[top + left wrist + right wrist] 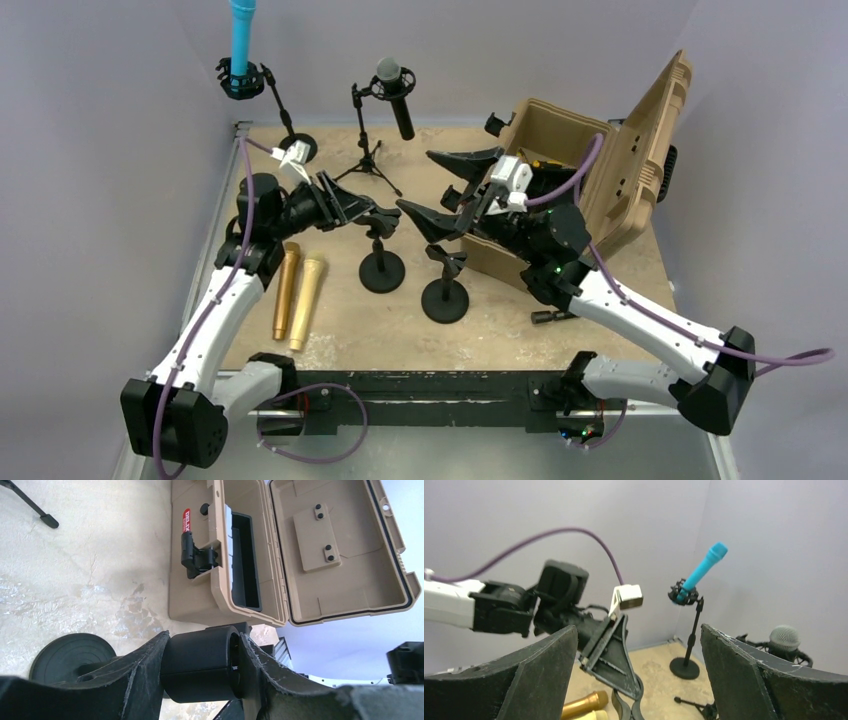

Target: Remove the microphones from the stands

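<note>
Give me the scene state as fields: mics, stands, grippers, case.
mics_on_stands: blue microphone, grey-headed microphone
mics_on_table: two gold microphones, lying side by side
empty_stands: two, round bases
left gripper: shut on clip of an empty stand
right gripper: open, holding nothing
tan case: lid open, right side of table

Four microphones (243,35) (398,95) (286,290) (308,302), four stands (298,147) (365,140) (381,271) (445,300), one case (560,125)
</note>
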